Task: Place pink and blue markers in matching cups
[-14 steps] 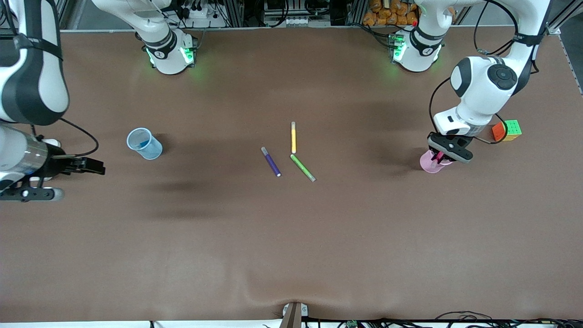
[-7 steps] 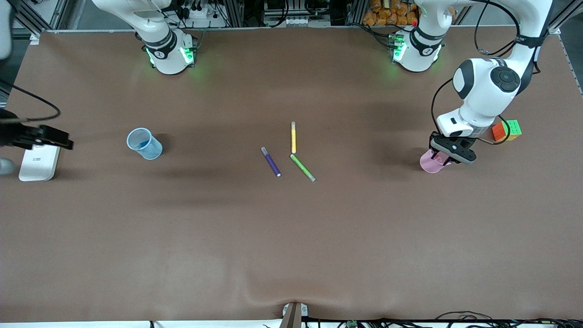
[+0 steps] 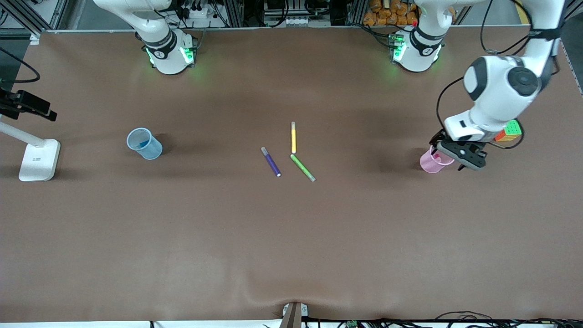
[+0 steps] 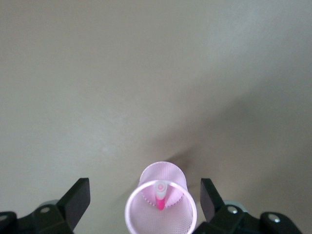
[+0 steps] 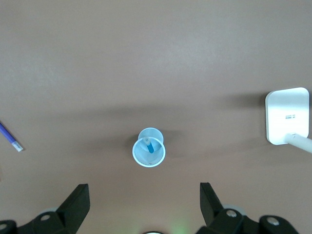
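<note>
Front: my left gripper (image 3: 460,155) is hanging spread just above the pink cup (image 3: 430,162) at frame right; blue cup (image 3: 144,143) at left.
Left wrist: pink marker (image 4: 160,194) is standing upright in the cup, centred between my jaws.
Right wrist: right gripper (image 5: 145,207) is spread, blue marker (image 5: 149,145) in its cup

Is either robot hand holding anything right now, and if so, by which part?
Nothing is held. The left gripper is open above the pink cup, the pink marker loose inside. The right gripper is open, empty, high over the blue cup.
</note>
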Robot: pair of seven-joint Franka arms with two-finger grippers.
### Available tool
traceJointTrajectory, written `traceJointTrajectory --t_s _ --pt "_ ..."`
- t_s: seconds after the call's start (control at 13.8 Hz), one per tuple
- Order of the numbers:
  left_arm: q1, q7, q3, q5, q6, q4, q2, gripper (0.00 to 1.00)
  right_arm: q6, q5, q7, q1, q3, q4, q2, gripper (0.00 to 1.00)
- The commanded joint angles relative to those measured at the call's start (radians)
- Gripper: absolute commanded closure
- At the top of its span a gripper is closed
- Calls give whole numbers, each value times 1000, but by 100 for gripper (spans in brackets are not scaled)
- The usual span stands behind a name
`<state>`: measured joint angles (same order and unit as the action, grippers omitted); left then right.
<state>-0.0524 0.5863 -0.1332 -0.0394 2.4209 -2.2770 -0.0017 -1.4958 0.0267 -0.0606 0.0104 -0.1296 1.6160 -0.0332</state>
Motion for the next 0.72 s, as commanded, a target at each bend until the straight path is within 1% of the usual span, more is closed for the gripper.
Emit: traceJointTrajectory --t_s 0.0,0.14,0.22,0.43,0.51,0.65 --pt "-3 -81 -2 -20 -253 205 9 0 -1 -1 -5 14 19 38 -39 0" --pt "-1 -210 -3 -19 -334 276 9 0 2 -5 -7 5 27 41 -50 0" --pt "2 -276 -5 -19 -371 304 8 0 2 -28 -7 -1 31 38 -48 0" --pt "16 -483 -6 -16 -541 417 9 0 6 -44 -53 -3 31 1 -40 0" --pt "17 -538 -8 -16 -603 457 9 0 8 -44 -45 -4 31 -16 -36 0" --pt "16 -586 -19 -8 -695 520 9 0 8 -39 -53 -1 31 -31 -34 0"
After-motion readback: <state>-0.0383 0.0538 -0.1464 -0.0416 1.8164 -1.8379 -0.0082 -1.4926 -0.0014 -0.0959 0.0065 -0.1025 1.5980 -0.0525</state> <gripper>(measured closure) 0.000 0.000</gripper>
